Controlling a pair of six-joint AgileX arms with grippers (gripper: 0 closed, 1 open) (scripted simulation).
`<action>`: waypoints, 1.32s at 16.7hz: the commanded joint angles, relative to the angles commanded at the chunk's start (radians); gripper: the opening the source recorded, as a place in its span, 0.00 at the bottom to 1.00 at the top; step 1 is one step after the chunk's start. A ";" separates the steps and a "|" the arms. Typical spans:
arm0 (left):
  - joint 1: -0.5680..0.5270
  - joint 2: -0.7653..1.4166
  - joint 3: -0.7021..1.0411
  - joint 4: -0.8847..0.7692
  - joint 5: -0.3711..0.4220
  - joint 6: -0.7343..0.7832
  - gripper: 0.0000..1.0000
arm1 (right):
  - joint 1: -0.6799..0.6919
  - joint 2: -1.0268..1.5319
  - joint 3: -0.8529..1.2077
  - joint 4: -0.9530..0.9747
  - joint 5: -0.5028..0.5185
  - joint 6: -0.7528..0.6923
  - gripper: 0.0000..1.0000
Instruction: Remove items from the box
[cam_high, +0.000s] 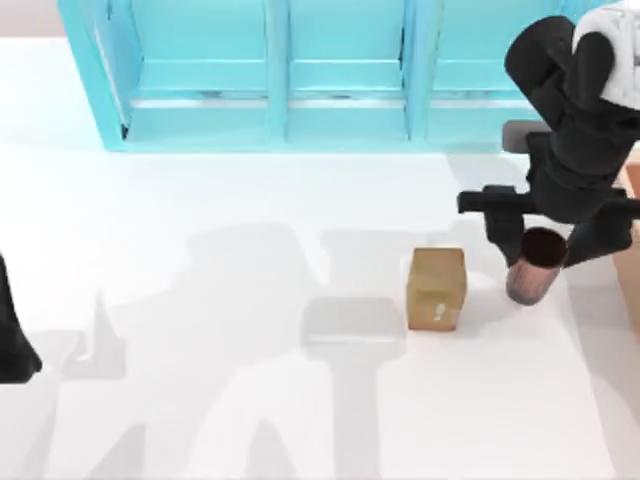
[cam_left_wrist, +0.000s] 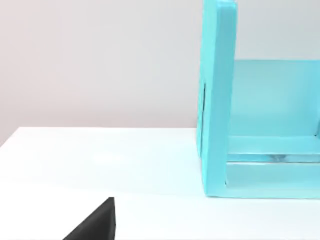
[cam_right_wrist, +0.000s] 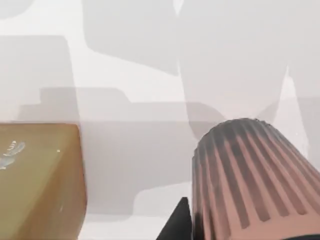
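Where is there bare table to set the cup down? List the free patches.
Free: the wide white table left of the tan block, and the strip before the turquoise shelf. Crowded: the right side, where the right gripper holds the cup beside the block.

A tan-brown block (cam_high: 437, 288) (tiny white mark), a ribbed reddish-brown cup (cam_high: 532, 266), a turquoise shelf unit (cam_high: 270, 70).

You are looking at a rendered simulation workspace, not a real room. A plain white table (cam_high: 250, 300) carries a flat-shaded turquoise shelf unit (cam_high: 290, 70) against a blank grey backdrop.
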 joint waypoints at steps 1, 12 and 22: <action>0.000 0.000 0.000 0.000 0.000 0.000 1.00 | 0.001 0.006 -0.017 0.024 0.000 0.001 0.00; 0.000 0.000 0.000 0.000 0.000 0.000 1.00 | 0.003 0.015 -0.041 0.056 0.000 0.002 0.38; 0.000 0.000 0.000 0.000 0.000 0.000 1.00 | 0.003 0.015 -0.041 0.056 0.000 0.002 1.00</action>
